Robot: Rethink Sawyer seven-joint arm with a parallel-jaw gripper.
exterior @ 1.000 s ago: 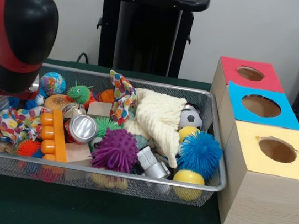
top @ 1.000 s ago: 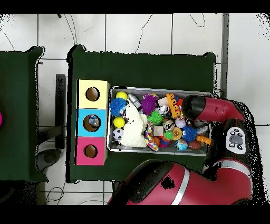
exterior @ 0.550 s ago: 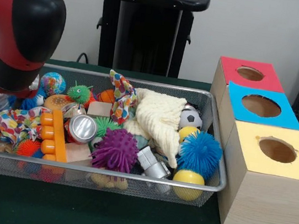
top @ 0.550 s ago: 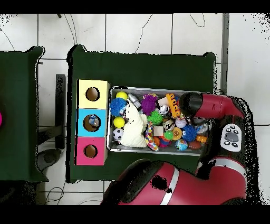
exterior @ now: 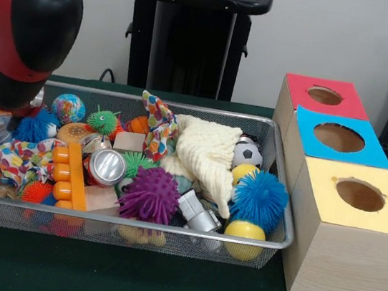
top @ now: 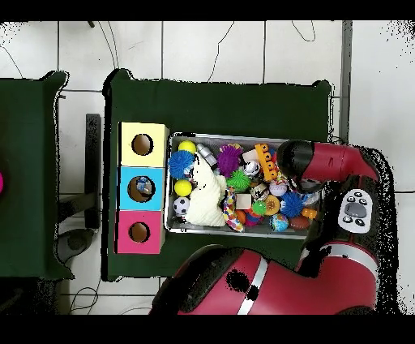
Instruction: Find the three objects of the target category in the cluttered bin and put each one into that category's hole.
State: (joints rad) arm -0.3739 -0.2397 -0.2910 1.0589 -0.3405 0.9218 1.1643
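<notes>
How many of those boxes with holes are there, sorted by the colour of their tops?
Red-topped box: 1
Blue-topped box: 1
Yellow-topped box: 1
Total: 3 boxes, each with one round hole, standing in a row beside the wire bin.

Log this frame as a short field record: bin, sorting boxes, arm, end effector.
bin: wire mesh bin, crowded with toys, a cream cloth and a purple spiky ball
boxes: yellow box, blue box, red box in a row beside the bin
blue hole: something inside
arm: over the bin's end farthest from the boxes
end effector: hidden by the arm
</notes>
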